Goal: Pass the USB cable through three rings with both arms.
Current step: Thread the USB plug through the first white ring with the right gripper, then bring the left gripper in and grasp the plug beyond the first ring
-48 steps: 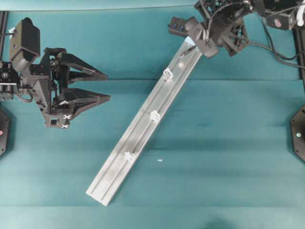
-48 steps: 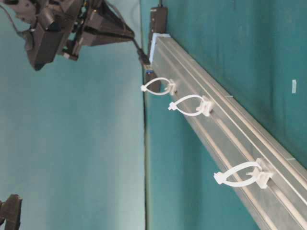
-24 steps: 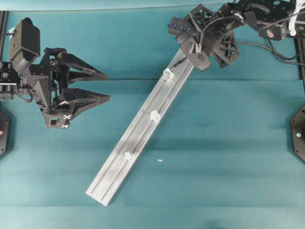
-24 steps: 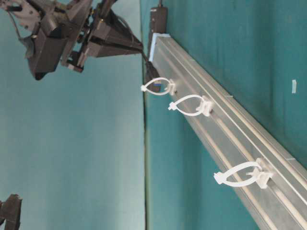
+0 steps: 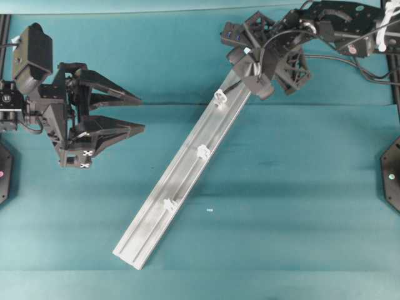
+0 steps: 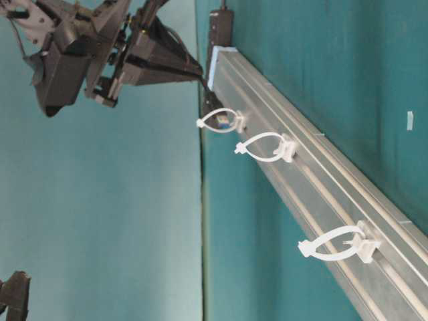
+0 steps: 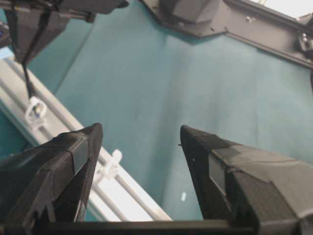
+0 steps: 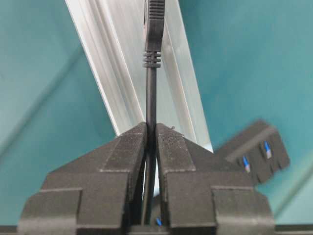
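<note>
The USB cable [image 8: 151, 93] is a thin black cord, and my right gripper [image 8: 151, 126] is shut on it just behind the plug [image 8: 154, 19]. That gripper [image 5: 244, 78] hovers over the top end of the silver rail [image 5: 187, 169]. In the table-level view the plug tip [image 6: 214, 107] meets the first ring [image 6: 221, 120], and a blue spot shows inside its loop. The second ring [image 6: 264, 147] and third ring [image 6: 334, 244] stand further along with nothing in them. My left gripper [image 5: 140, 112] hangs open and holds nothing, well left of the rail.
The black hub [image 5: 234, 34] with blue ports lies at the rail's top end, beside the right gripper. The rail runs diagonally from upper right to lower left on the teal cloth. A small white speck [image 5: 209, 210] lies right of the rail.
My right gripper has swung left and down along the rail, bringing the plug from the rail's top end to the first ring. The left arm has not moved.
</note>
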Robot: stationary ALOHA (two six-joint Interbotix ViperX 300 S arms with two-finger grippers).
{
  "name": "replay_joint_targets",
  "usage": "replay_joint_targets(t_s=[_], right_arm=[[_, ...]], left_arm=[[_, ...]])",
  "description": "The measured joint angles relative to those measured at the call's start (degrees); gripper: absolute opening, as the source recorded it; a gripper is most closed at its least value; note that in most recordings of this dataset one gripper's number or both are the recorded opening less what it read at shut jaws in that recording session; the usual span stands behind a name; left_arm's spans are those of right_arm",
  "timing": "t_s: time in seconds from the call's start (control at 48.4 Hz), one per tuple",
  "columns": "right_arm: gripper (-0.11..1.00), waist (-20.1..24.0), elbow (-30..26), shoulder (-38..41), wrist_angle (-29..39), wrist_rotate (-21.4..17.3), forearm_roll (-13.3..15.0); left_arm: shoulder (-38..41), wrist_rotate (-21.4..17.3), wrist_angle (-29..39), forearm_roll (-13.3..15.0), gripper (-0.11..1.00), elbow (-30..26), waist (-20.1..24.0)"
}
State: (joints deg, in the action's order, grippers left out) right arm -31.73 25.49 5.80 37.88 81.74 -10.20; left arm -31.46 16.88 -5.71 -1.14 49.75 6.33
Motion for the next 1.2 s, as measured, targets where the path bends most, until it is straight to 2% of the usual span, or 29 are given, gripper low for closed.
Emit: replay_joint_targets(t_s=[0.186,0.641,0.827,1.2], right_arm=[[0.08,0.79,0.0,0.09,-1.67,0.0,-2.37],[0.08,3.34,0.0,1.23,-3.87,0.09,-2.55],[0.08,3.87,0.0,1.32,-4.04,0.09,-2.72],[0.08,3.87,0.0,1.32,-4.13,0.09,-2.9]], left_arm=[[0.09,0.0,0.09,0.0,0.74,-0.09,0.0],[2.99,0.09,0.53,0.09,0.74,-1.41,2.37],[8.7,0.09,0.53,0.09,0.76,-4.13,4.48],[23.91,0.09,-0.26,0.0,0.9,-10.63,7.65]])
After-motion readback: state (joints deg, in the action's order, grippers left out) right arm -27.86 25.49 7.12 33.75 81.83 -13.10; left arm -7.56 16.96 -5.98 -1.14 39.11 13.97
